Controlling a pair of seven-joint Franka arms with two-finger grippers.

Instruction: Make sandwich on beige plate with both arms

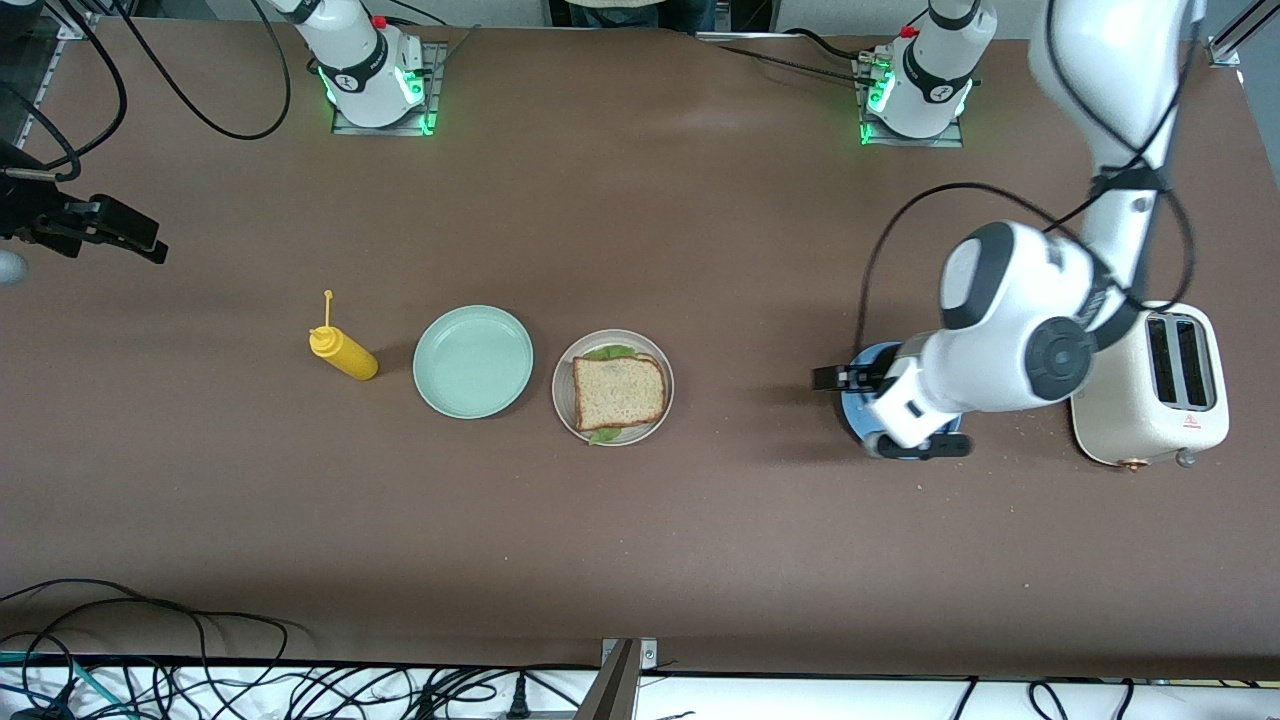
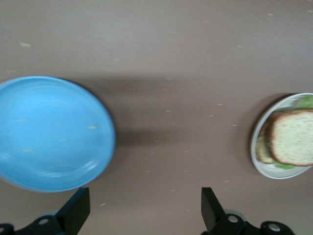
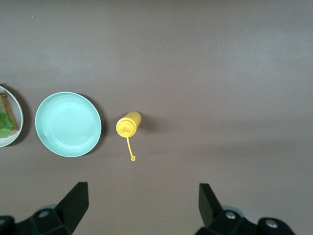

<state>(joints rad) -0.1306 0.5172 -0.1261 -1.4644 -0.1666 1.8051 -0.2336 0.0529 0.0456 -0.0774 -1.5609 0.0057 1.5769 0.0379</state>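
Flanking the sandwich (image 1: 619, 391): mint plate (image 1: 473, 361), blue plate (image 2: 51, 132); both hands open.

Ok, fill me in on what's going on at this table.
The toasted-bread and lettuce sandwich sits assembled on the round beige plate. Neither arm holds anything. The left end effector hangs open over the round blue plate, next to the cream toaster. The right end effector waits open at its end of the table, above the yellow squeeze bottle and mint-green plate.

White arms (image 1: 1010, 340), blk joints, cables
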